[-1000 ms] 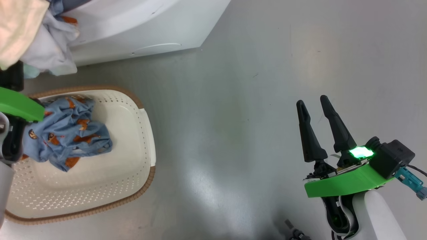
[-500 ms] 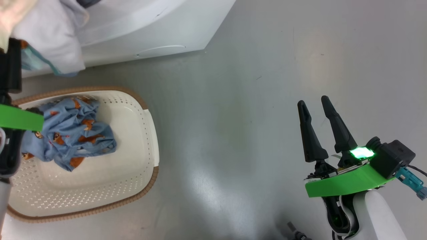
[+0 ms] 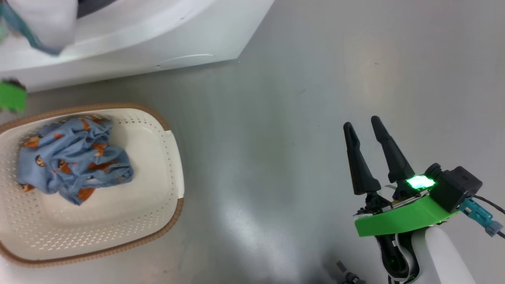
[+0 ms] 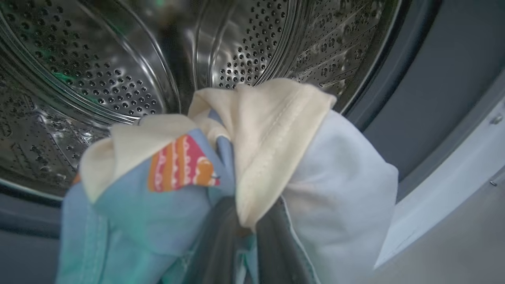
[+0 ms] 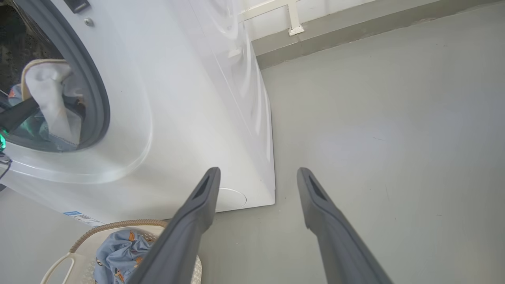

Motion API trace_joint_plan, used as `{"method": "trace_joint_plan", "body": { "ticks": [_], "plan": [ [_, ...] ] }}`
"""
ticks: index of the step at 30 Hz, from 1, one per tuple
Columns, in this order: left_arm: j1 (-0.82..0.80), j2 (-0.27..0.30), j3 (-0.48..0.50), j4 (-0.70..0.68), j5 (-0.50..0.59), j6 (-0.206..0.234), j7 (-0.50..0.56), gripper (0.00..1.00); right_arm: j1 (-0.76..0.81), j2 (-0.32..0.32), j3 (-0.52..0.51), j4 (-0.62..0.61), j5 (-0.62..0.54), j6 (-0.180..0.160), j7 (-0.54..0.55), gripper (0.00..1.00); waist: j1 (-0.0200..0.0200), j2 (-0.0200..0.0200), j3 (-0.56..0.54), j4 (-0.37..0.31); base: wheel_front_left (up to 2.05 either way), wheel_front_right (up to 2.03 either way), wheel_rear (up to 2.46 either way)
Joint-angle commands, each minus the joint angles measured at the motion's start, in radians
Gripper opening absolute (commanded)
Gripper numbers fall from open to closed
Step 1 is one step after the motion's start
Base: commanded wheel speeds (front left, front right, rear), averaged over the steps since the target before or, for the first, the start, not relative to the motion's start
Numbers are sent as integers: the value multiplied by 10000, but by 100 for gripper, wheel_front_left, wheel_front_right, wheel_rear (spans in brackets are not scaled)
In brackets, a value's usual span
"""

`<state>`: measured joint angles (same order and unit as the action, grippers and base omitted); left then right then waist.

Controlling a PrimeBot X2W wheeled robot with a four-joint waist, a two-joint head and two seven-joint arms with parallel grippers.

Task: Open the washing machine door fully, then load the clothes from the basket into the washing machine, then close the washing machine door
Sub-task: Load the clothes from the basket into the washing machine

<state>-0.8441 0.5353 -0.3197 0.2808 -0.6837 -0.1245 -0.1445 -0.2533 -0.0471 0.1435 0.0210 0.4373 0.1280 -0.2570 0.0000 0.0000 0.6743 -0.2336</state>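
At the mouth of the perforated steel drum [image 4: 118,79], my left gripper [image 4: 244,232] is clenched on cream, grey and light blue clothes [image 4: 268,150], mid-loading. Next, I judge: push deeper, let go. One blue printed garment [image 3: 75,157] waits in the cream perforated basket [image 3: 171,165] beside the white washing machine [image 5: 177,98]; my right gripper [image 3: 360,122] hangs spread over smooth grey floor [image 3: 276,118].

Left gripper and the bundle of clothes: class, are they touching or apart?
Touching. The left wrist view shows the left gripper shut on the bundle of clothes, with cream and blue fabric pinched between its jaws.
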Motion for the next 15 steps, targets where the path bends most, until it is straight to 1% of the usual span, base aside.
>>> {"method": "trace_joint_plan", "body": {
  "ticks": [1, 7, 10, 13, 15],
  "plan": [
    [-543, 540, 250, 54, 211, 64, 193, 0, -14, -31, 246, -228, 88, 27, -48, 100, 0, 0, 110, -176, 0, 0, 0],
    [-2511, 643, -161, 1687, 739, 42, 876, 0, 84, -31, 357, -348, 268, 27, -48, 100, 0, 0, 327, -708, 0, 0, 0],
    [-3410, 727, -278, 2559, 970, 28, 982, 0, 174, -31, 438, -433, 362, 27, -48, 100, 0, 0, 418, -1005, 0, 0, 0],
    [-4265, 811, -372, 3245, 1284, 18, 719, 0, 277, -31, 522, -506, 437, 27, -48, 100, 0, 0, 521, -1266, 0, 0, 0],
    [-4803, 869, -440, 3522, 1557, 10, 244, 0, 342, -31, 555, -561, 479, 27, -48, 100, 0, 0, 604, -1402, 0, 0, 0]
  ]
}}
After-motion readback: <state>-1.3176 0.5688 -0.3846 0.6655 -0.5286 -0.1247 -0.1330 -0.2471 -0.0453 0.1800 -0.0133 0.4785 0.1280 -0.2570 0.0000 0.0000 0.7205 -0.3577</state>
